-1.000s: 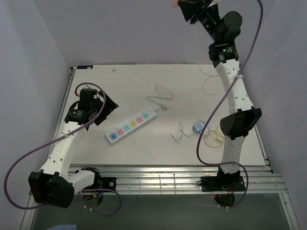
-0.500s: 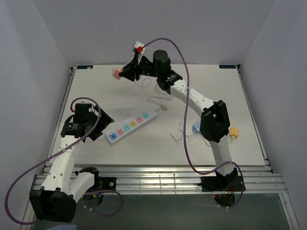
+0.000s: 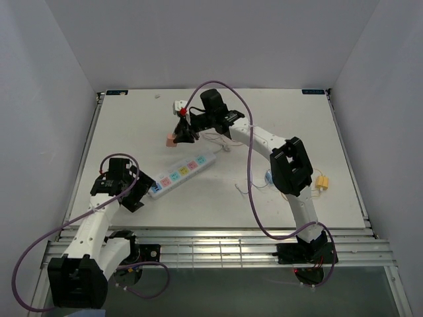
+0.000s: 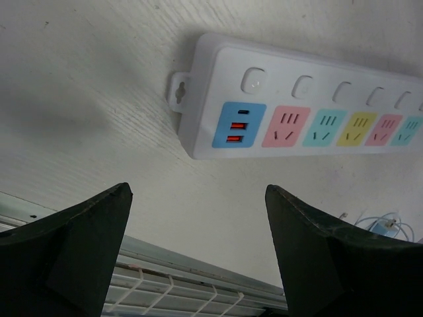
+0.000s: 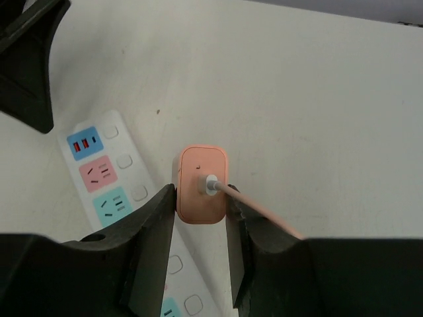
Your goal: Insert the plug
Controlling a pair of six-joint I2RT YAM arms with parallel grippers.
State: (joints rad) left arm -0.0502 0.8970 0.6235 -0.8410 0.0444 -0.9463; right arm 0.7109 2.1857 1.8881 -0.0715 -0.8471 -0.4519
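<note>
Nearest the bases, the left gripper (image 3: pixel 132 190) hangs low over the table (image 3: pixel 330 132), its jaws spread wide with nothing between them, just off the blue end of the power strip (image 3: pixel 180 172). The strip lies diagonally with its coloured sockets facing up. Beyond it, the right gripper (image 3: pixel 183 132) is clenched on the pink plug (image 3: pixel 171 140), which sits near the strip's far side and in no socket. A cable (image 5: pixel 264 211) leaves the plug's back

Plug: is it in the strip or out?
Out. The right jaws hold the pink plug clear of the strip, and every socket that shows in the wrist views is empty.
</note>
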